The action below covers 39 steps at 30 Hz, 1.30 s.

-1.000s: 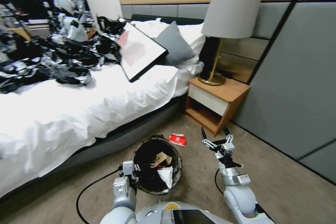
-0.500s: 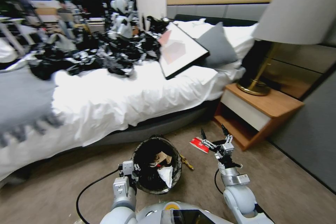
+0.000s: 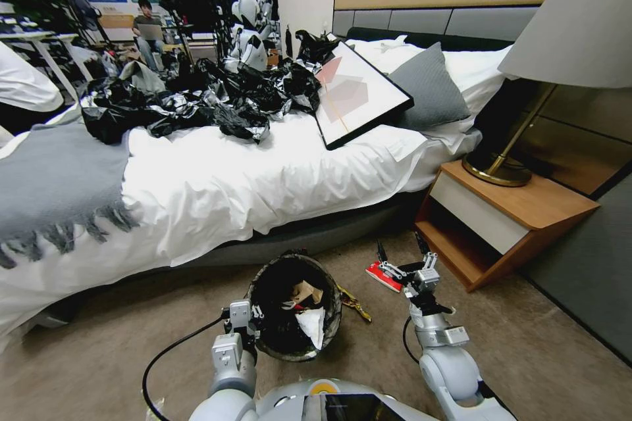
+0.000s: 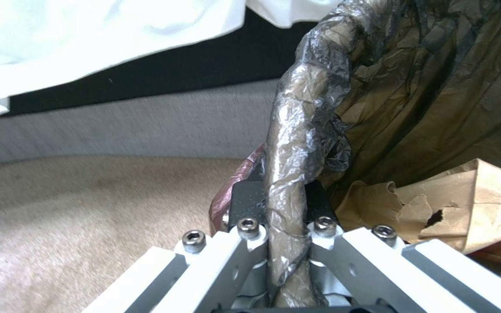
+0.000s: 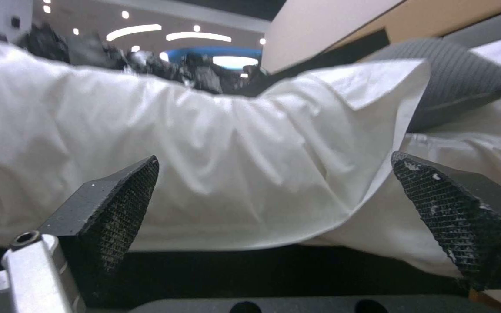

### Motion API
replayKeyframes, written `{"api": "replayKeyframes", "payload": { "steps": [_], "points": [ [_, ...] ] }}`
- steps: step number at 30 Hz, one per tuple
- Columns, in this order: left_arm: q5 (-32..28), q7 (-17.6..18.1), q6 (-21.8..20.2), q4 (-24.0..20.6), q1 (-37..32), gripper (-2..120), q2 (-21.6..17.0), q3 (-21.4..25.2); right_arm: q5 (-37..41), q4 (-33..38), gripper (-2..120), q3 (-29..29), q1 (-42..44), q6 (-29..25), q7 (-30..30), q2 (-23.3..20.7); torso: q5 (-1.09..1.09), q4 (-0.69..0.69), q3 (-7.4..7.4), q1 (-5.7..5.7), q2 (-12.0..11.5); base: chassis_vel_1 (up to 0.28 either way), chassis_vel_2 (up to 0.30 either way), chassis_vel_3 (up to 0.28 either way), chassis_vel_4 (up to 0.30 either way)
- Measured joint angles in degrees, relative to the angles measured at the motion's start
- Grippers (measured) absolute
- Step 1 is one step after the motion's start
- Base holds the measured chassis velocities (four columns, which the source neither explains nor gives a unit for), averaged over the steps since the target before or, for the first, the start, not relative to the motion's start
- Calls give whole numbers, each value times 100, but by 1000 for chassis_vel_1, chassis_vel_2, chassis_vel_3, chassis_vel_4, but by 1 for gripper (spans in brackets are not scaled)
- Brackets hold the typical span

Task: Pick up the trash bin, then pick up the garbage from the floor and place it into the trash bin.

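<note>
The trash bin (image 3: 333, 313), round with a black bag liner, stands tilted on the carpet just in front of me. My left gripper (image 3: 242, 323) is shut on its near-left rim. In the left wrist view the lined rim (image 4: 298, 165) runs between my left gripper's (image 4: 285, 234) closed fingers. Brown paper (image 3: 304, 292) and a white scrap (image 3: 313, 327) lie inside. Garbage on the floor: a red wrapper (image 3: 382, 275) and a yellow wrapper (image 3: 353, 303) to the bin's right. My right gripper (image 3: 402, 252) hangs open well above the floor, facing the bed's side; its pads (image 5: 120, 204) stand wide apart.
A bed (image 3: 263, 184) with white sheets runs across ahead, carrying black plastic sheeting (image 3: 197, 102), a framed picture (image 3: 361, 97) and a grey blanket (image 3: 59, 174). A wooden nightstand (image 3: 526, 207) with a lamp (image 3: 573, 33) stands at right. Open carpet (image 3: 540, 348) lies to the right.
The camera has swung left, so bed, nightstand and floor wrappers have shifted right in the picture. Both arms keep the same pose, the left still clamped on the bin.
</note>
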State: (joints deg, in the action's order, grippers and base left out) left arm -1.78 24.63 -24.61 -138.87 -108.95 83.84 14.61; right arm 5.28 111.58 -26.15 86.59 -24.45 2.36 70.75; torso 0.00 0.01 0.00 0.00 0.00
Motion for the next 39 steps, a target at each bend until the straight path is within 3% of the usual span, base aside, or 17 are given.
{"api": "replayKeyframes", "payload": {
  "steps": [21,28,39],
  "points": [
    [104,-11,36,0,-38,0,34,33,100,-1880,100,31,-1265,997,-644,-563,0,-1,0,0,0,0,0,0,0],
    [167,-13,78,-13,-96,0,51,32,-30,-3163,100,229,-2180,1312,-869,-687,1,1,0,0,0,0,0,0,0],
    [223,-11,80,-43,-129,0,78,43,-249,-4099,100,367,-2869,1628,-1297,-856,0,0,1,0,0,0,0,0,0]
  ]
}}
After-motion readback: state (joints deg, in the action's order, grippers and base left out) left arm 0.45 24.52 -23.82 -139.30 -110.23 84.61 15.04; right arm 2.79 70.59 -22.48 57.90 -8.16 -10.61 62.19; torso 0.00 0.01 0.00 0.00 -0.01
